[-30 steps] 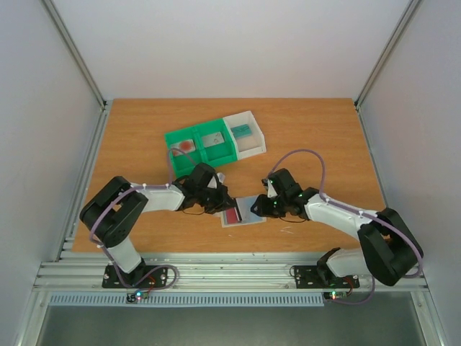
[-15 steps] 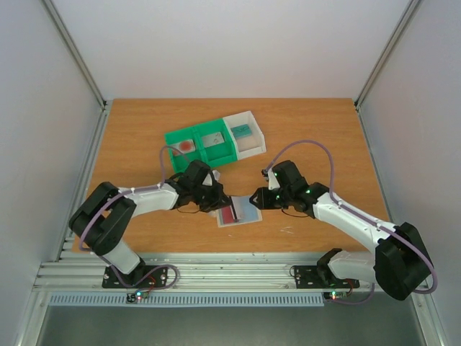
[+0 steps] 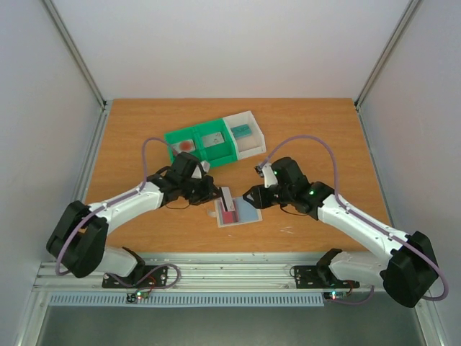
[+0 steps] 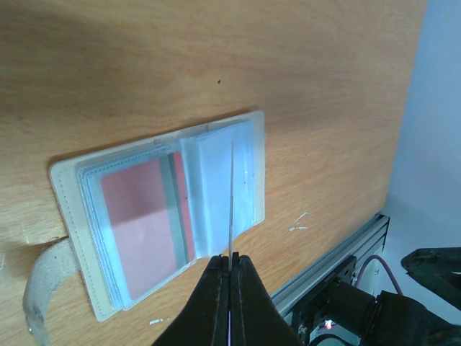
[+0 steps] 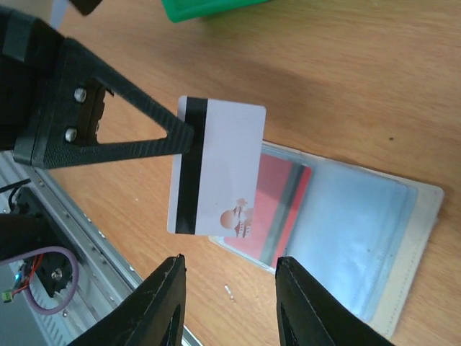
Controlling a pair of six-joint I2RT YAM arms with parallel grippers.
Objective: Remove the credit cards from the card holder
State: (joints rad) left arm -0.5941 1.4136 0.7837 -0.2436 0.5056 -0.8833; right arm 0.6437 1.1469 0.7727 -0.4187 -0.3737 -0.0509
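Over the open card holder (image 4: 65, 202), left gripper (image 4: 229, 263) is clamped on a white card (image 5: 223, 166) with a dark stripe. Right gripper (image 5: 229, 261) hangs close by, jaws apart, nothing in them.

Green tray (image 3: 220, 156) just beside white tray (image 3: 253, 143) — far half, wooden table (image 3: 324, 137).

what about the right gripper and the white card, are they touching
Apart. The right wrist view shows the right gripper short of the white card, with a clear gap beyond both fingertips; only the left gripper pinches its striped edge.
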